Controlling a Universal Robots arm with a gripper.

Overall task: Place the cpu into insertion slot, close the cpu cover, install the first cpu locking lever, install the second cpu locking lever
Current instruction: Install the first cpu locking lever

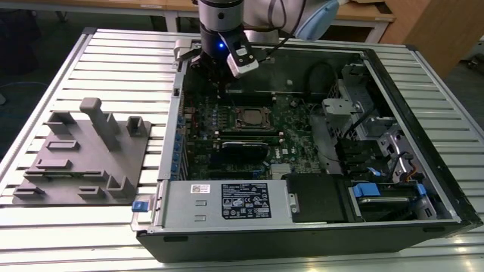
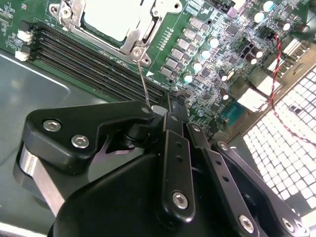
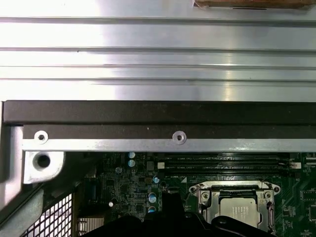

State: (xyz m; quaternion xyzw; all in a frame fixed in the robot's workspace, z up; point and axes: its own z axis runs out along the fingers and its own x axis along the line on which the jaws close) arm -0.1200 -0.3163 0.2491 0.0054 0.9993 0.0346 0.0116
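Exterior view puts the gripper [image 1: 217, 82] right beside the cpu [image 1: 250, 117] seated on the green board [image 1: 291, 127]; second wrist view adds a thin lever wire [image 2: 142, 79] running up to its pressed-together fingers [image 2: 170, 128].

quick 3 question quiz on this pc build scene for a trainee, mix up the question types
1. True or false: the cpu cover is down over the cpu.
2. In the exterior view, the grey fixture tray lies: A) on the exterior view's left of the computer case; B) inside the case; C) on the exterior view's right of the case.
3. Fill in: in the second wrist view, a thin metal ____ runs from the cover's corner towards the gripper.
Key: 1 true; 2 A; 3 locking lever.
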